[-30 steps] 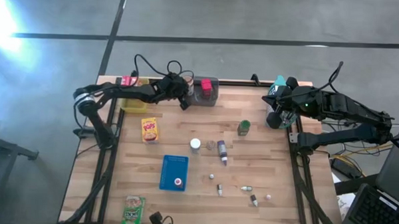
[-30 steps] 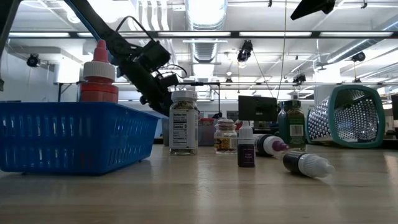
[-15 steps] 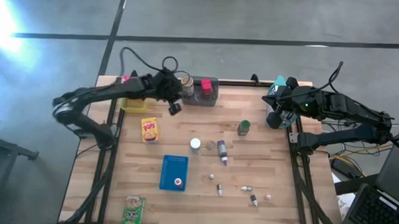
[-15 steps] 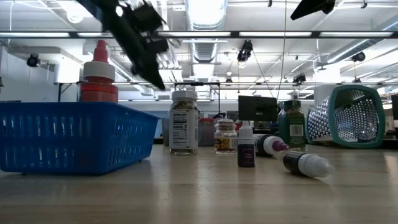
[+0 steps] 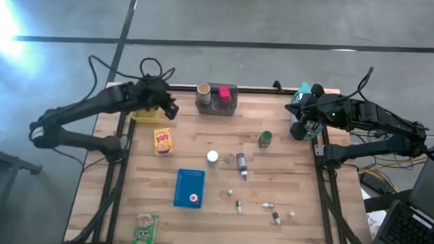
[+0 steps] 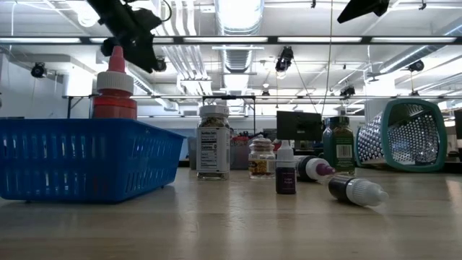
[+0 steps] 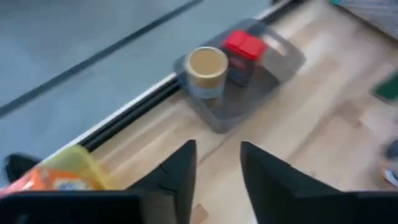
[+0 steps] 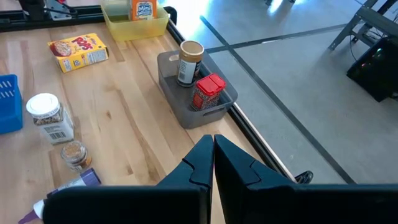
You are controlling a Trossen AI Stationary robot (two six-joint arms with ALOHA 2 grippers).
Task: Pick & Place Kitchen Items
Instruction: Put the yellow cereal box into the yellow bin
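- Hovering at the upper left of the high view, the left gripper (image 5: 168, 108) is seen slightly parted and empty, beside the yellow bin (image 5: 145, 115).
- At upper centre, the tan-lidded jar (image 5: 203, 90) and red-capped container (image 5: 223, 92) are held in the grey bin (image 5: 232, 106).
- At upper right, the right gripper (image 5: 298, 129) is kept clenched, empty.

The left wrist view was blurred throughout; the orange packet (image 7: 59, 178) was cut by the frame edge, its label unreadable. In the high view the small bottles (image 5: 270, 206) at the near table edge were too small to identify. The basket (image 6: 86, 159) hid the red bottle's (image 6: 115, 90) lower body.
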